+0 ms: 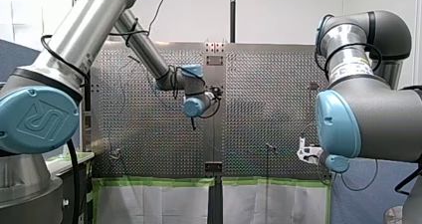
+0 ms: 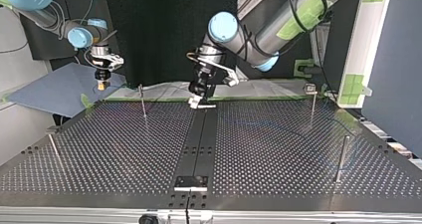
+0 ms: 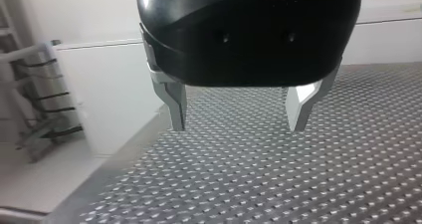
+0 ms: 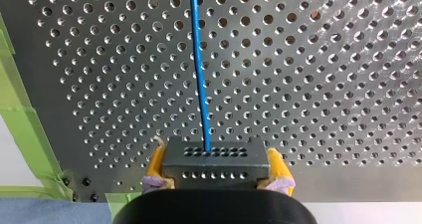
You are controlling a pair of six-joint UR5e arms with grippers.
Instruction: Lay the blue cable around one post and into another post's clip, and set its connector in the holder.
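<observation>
The blue cable point(image 4: 199, 69) ran in a straight line from the connector point(image 4: 215, 159) out over the perforated table point(image 4: 323, 84). The connector itself sat clamped between the yellow pads point(image 4: 155, 165) of my right gripper point(image 2: 102, 80). In the top view that gripper hung at the table's far left corner, just off the plate and above a blue mat point(image 2: 50, 92).

My left gripper point(image 3: 238, 125) had its metal fingers point(image 3: 175, 104) well apart with nothing between them. It was high over the table, at the far end of the dark centre strip point(image 2: 201, 134).

I judged the job barely begun. The connector was in hand, but I saw no cable bent around any of the thin posts point(image 2: 143, 102), none pressed into a clip, and the connector was not set down anywhere. The wrap, the clipping and the seating were all left to do.

Much of the scene was hard to read. The cable's far end ran out of the right wrist view. In the top view I caught only a faint blue trace on the right half of the table, too thin to follow. The post at the far right point(image 2: 312, 102) carried a small head that may have been the clip. A black plate point(image 2: 190, 181) at the strip's near end may have been the holder. I could not be sure of either.
</observation>
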